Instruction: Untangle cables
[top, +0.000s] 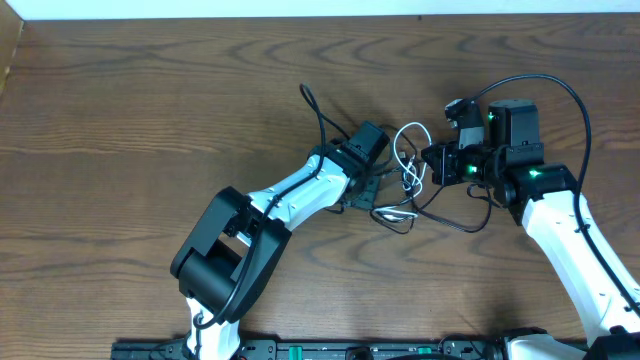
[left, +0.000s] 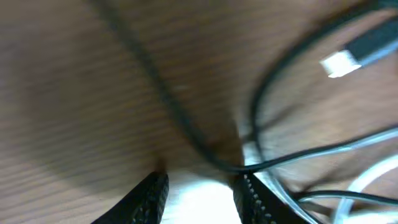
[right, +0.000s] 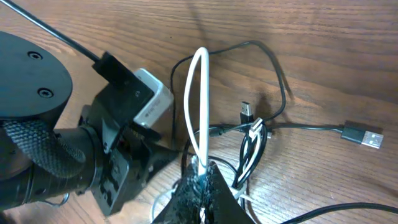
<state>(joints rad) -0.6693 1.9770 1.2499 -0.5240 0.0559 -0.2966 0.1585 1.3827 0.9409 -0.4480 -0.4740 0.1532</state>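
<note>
Tangle: the white cable (right: 198, 93) and black cables (right: 311, 127) lie heaped mid-table (top: 150, 120), between the two grippers.
Right gripper (right: 200, 180): jaws are pressed together on the white cable. Its loop stands upright from the pinch, probably to anchor that strand.
Left gripper (left: 199, 186): it sits low at the heap's left edge with jaws apart. A black cable crosses just at one fingertip; I cannot tell if anything is caught, as its view is blurred.
USB plug (right: 364, 135): it lies flat, clear of the knot, and looks like a free end to draw out.
</note>
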